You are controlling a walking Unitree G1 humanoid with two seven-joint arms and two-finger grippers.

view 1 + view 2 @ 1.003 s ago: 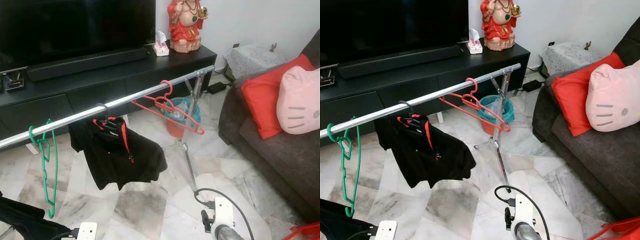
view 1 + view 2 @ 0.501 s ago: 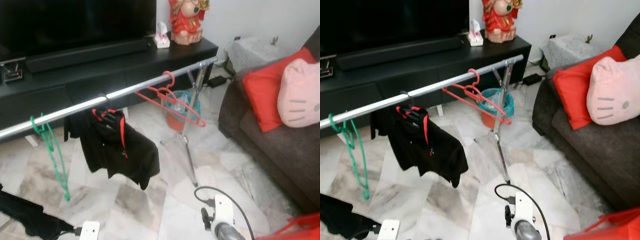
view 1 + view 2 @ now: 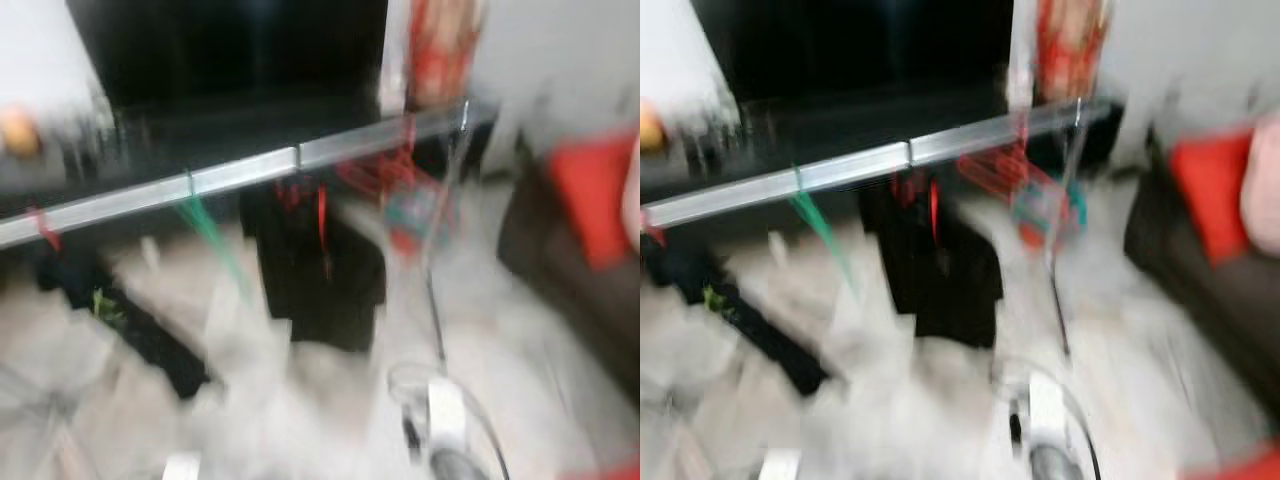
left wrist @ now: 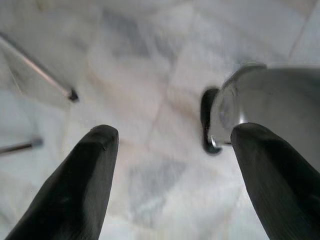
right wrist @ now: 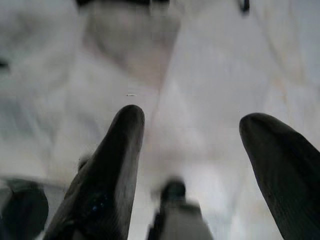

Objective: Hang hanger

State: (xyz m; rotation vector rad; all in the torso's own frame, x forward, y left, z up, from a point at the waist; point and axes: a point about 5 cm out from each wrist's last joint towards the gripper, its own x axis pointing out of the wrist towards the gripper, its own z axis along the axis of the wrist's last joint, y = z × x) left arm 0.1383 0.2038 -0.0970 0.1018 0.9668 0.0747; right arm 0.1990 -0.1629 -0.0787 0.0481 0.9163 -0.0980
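Hanging low over the marble floor (image 4: pixel 150 150), the left gripper (image 4: pixel 170 175) and right gripper (image 5: pixel 192 165) are both gaping empty; farther off, the view is swinging left, blurring the rail (image 3: pixel 240 172) and green hanger (image 3: pixel 205 225) already hooked there.

The left hand (image 4: pixel 172 165) points down at a pale marble floor (image 4: pixel 150 75) with grey veining. Its two black fingers (image 4: pixel 75 190) stand wide apart with nothing between them. Beside one finger is a rounded silver metal part (image 4: pixel 265 105) with a black edge, too close and blurred to name. Two thin dark-tipped rods (image 4: pixel 37 70) lie low over the floor near the other finger
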